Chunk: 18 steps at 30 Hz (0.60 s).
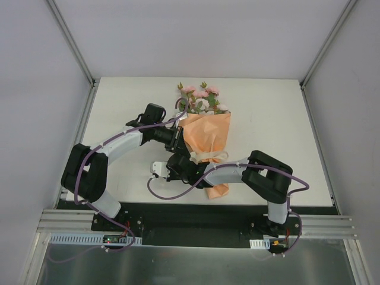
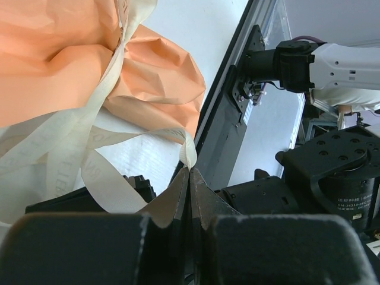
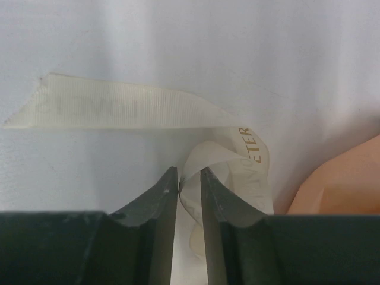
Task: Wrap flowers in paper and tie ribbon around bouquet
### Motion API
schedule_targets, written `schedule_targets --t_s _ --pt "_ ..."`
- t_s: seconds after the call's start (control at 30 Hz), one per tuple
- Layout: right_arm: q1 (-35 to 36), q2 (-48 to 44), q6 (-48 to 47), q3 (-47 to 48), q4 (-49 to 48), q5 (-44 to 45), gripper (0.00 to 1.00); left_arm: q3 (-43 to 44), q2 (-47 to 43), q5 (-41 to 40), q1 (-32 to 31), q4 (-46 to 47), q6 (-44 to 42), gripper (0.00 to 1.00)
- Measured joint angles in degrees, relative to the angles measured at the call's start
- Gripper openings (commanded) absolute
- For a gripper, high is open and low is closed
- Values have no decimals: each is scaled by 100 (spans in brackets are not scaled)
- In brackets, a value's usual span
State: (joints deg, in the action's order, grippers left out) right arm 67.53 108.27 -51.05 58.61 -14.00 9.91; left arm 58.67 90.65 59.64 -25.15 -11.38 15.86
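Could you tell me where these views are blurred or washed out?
Right wrist: right gripper soft at its base, ribbon lettering sharp, table nearly washed out. Left wrist: left gripper blurred at its base, paper creases crisp. Top external: even light, faint shadows.

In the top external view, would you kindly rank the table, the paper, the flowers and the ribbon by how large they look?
1. table
2. paper
3. flowers
4. ribbon, which shows only as a thin band across the paper

The ribbon (image 3: 119, 107) is finely ribbed, matt woven cloth, the paper (image 2: 53, 53) thin, matt and creased, and the table (image 1: 267, 119) smooth, faintly sheened, perhaps laminate.
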Motion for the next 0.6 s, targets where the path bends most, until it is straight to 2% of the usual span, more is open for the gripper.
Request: schedule_targets --t_s 0.07,0.17,0.3,0.4,0.6 --pt "2 26 22 0 9 33 7 0 0 -2 0 -7 -9 0" --pt "26 7 79 -13 7 74 2 0 0 -13 0 -17 -33 0" --pt "96 -507 323 -308 140 -136 0 -2 -15 -20 2 -61 -107 0" --pt "111 -1283 638 -568 282 -479 0 -37 -96 -39 7 -111 -249 0" --pt "28 -2649 1696 -761 481 -1486 0 -42 -149 -52 7 -142 -304 0"
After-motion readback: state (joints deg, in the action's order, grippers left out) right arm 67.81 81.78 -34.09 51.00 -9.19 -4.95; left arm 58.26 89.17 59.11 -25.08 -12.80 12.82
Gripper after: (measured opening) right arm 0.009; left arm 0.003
